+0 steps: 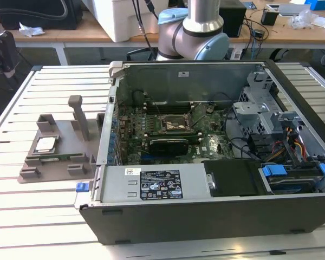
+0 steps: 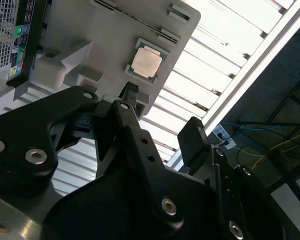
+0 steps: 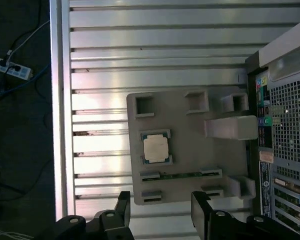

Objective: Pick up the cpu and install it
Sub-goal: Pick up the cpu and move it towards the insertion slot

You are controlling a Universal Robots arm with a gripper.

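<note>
The cpu point(image 1: 45, 144) is a small square chip with a silver top, lying flat in a recess of the grey holder tray point(image 1: 58, 160) on the slatted table, at the exterior view's left. Both wrist views look down on the cpu point(image 3: 155, 148) point(image 2: 146, 61) from well above. My gripper point(image 3: 162, 216) point(image 2: 162, 116) hangs high over the tray's edge, apart from the chip. It is open, with nothing between its black fingers point(image 3: 123, 206). The motherboard socket point(image 1: 170, 124) lies inside the opened computer case point(image 1: 206, 211).
A tall grey post point(image 1: 80, 116) and several raised blocks stand on the tray beside the chip. The case wall point(image 3: 285, 130) borders the tray. The arm point(image 1: 197, 30) rises behind the case. The table's edge point(image 3: 60, 110) drops to a floor with cables.
</note>
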